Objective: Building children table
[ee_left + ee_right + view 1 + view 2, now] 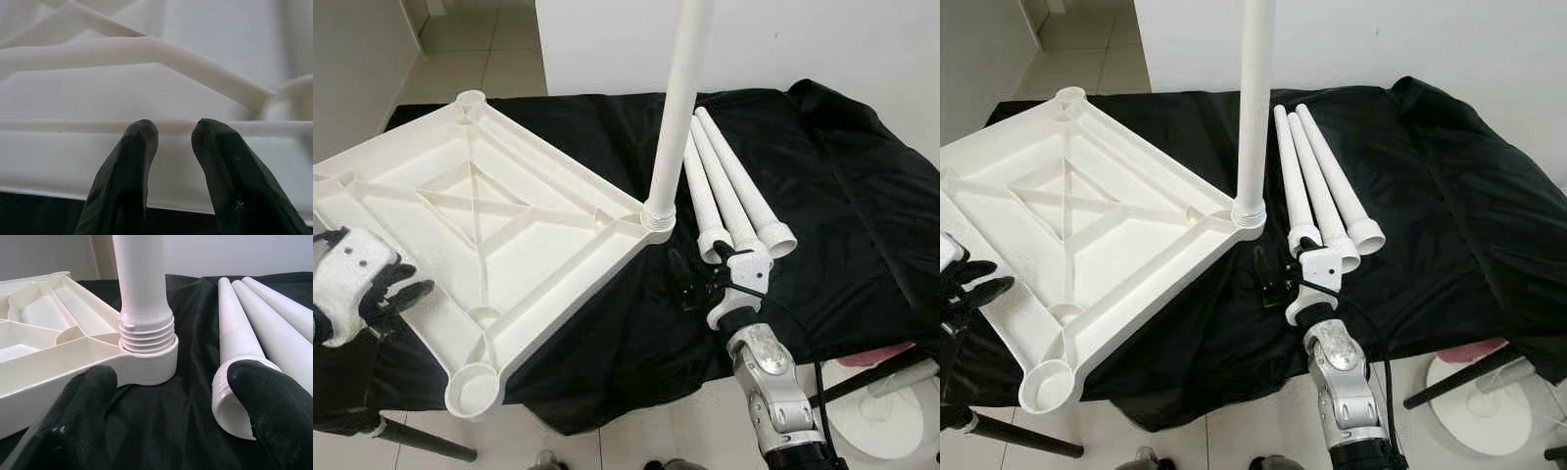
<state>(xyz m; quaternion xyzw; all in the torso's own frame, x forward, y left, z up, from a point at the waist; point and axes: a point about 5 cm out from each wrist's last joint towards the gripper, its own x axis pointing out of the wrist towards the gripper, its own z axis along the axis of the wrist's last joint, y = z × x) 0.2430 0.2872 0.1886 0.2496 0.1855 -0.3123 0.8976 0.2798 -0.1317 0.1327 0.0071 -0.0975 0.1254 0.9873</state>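
The white tabletop (pixel 480 245) lies upside down on the black cloth (pixel 842 206) that covers the table, ribs up. 1 leg (pixel 677 108) stands upright in the corner socket nearest the right arm; thread rings show above the socket collar, so I judge it not fully screwed home. 3 loose legs (pixel 734 186) lie side by side just beyond, threaded ends toward the robot, long axes running away from it and slightly left.

Right end effector (pixel 697 279) hovers low over the cloth, fingers spread wide, holding nothing. The nearest loose leg's open end sits just ahead, close by 1 fingertip (pixel 274 401); the standing leg is ahead on the other side. This arm is clearly the nearer for either.

Left end effector (pixel 406 294) is at the tabletop's near edge, fingers (pixel 127 166) a narrow gap apart, nothing visibly between them.

3 corner sockets remain empty, including the near one (pixel 475 390). Obstacle: the standing leg crowds any sideways swing.
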